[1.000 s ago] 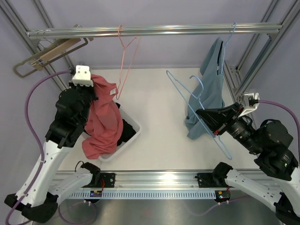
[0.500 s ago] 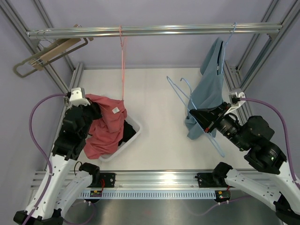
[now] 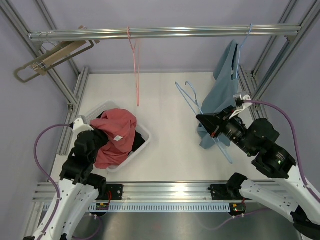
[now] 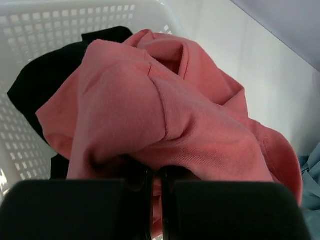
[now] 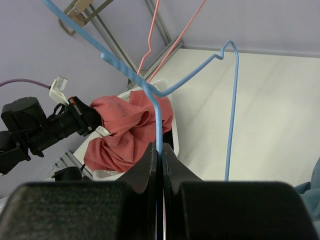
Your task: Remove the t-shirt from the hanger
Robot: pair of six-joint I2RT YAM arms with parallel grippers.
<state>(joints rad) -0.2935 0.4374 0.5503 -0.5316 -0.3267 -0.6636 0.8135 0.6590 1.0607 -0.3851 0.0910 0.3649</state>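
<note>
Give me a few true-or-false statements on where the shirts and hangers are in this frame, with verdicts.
1. The left fingers are shut on the red t-shirt. True.
2. The pink hanger carries a shirt. False: it hangs bare from the rail.
3. The right fingers are shut on a blue hanger. True.
4. The white basket has nothing black in it. False: a black garment lies inside.
5. The blue t-shirt lies on the table. False: it hangs from the rail.

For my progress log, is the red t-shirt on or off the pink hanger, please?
Off: the red t-shirt lies bunched in the white basket, while the pink hanger hangs bare from the rail.
</note>
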